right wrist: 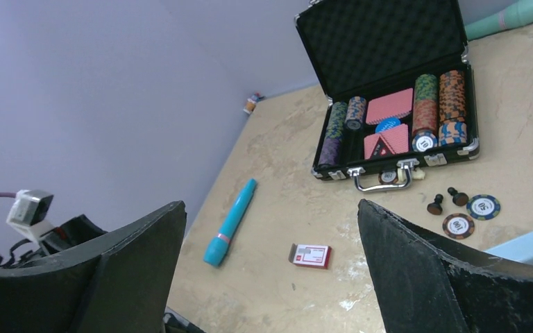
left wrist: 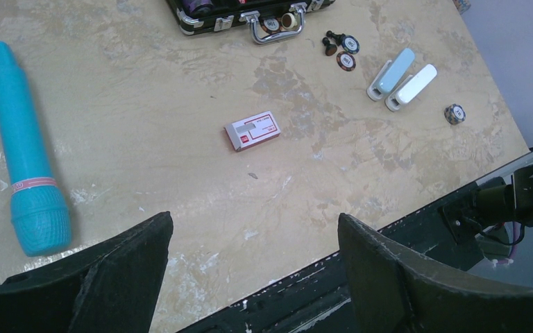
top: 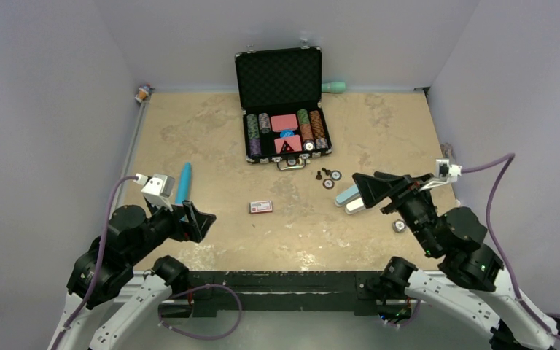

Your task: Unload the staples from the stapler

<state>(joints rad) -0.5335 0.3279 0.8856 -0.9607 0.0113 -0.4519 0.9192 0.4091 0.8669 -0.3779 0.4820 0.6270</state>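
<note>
The tan, mottled table (top: 211,138) fills the top view. Of the two arms, the left gripper (top: 198,217) hangs above the table's near edge at about 8 o'clock, its jaws spread wide with nothing between them; its wrist view shows only bare tabletop in the gap. The right gripper (top: 366,176) hangs at about 3 o'clock, jaws likewise spread wide and holding nothing, its tips above the far end of the staplers, well clear of them.

At 12 o'clock stands the open poker chip case (top: 281,76), its lid upright, with rows of chips and red card decks in the tray. A teal bottle (top: 334,87) lies behind the case at 1 o'clock. A blue cylinder (top: 183,182) with a ribbed end lies at 9 o'clock, just beyond the left gripper.

Two staplers lie at 3 o'clock on the table, a pale blue one and a white one side by side and touching. The red and white staple box (top: 261,207) lies flat near the middle, well apart from the staplers.

Two loose poker chips (top: 332,179) lie at 2 o'clock between the case and the staplers, two small black pegs (top: 321,173) just beside them. A small stack of chips lies at 4 o'clock. A small jar (top: 143,92) stands in the corner at 10 o'clock.
</note>
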